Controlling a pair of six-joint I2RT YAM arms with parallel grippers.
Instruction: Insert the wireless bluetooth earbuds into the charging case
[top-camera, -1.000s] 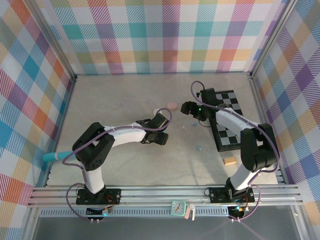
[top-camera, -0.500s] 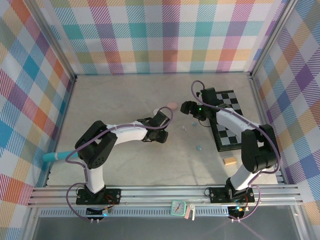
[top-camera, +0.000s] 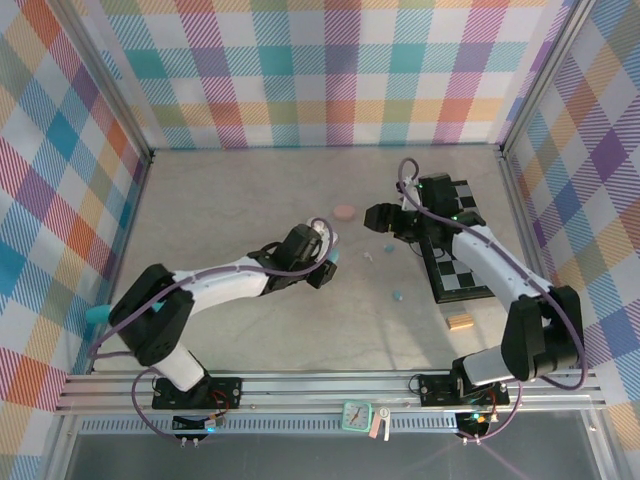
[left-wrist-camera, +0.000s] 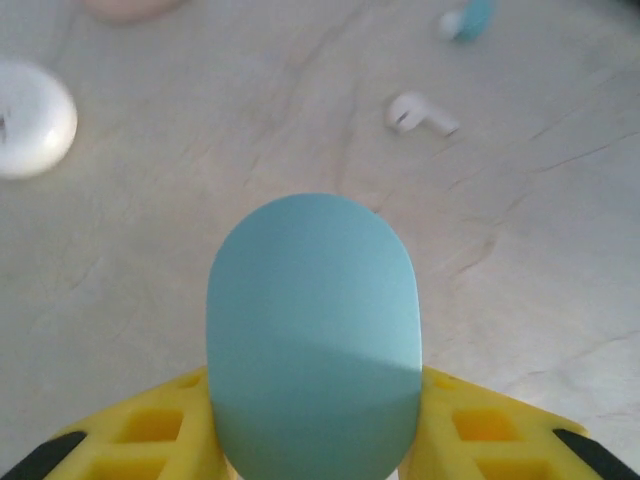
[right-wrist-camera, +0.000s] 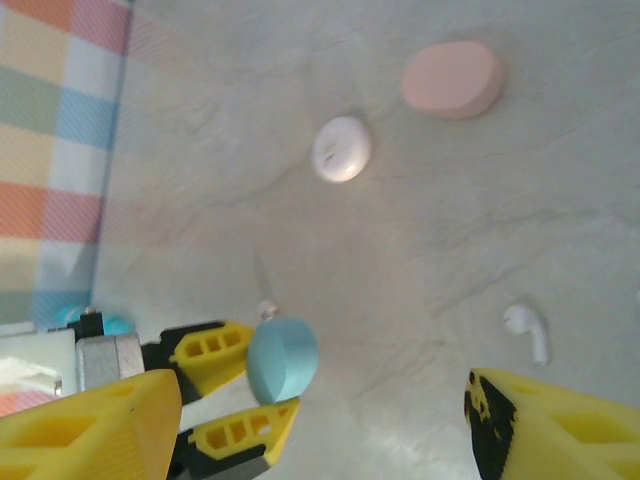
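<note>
The left pincer (left-wrist-camera: 312, 440) gripped the light-blue case (left-wrist-camera: 312, 340) while the right pincer (right-wrist-camera: 325, 410) hung released and empty; next, that case probably needed opening for the light-blue earbud (left-wrist-camera: 468, 18).

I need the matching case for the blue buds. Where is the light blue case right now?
The light blue case is held between the fingers of the left gripper mid-table, just left of a white earbud, with the pink case beyond it.
</note>
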